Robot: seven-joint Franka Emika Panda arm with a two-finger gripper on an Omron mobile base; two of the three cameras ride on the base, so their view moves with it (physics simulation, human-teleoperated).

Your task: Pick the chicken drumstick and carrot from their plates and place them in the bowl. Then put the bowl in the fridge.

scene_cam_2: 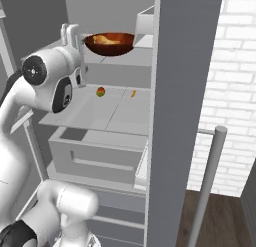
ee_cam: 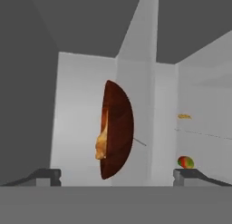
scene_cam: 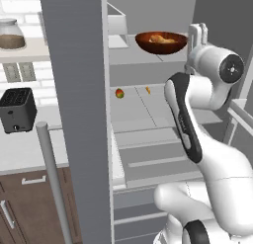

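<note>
The bowl [scene_cam: 161, 42] sits on an upper shelf [scene_cam: 148, 58] inside the fridge [scene_cam_2: 182, 116], with the chicken drumstick [ee_cam: 101, 143] in it. Your hand [ee_cam: 116, 175] is open and empty, so draw it straight back, clear of the rim.

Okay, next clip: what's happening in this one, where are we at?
The white arm is at the open fridge. The reddish-brown bowl sits on an upper shelf, with the chicken drumstick visible inside it. The gripper is open with its fingers spread wide, level with the bowl but not gripping it. A small red-green fruit and a small orange bit lie on the shelf below. The carrot can't be made out. It looks like the bowl has just been placed.
</note>
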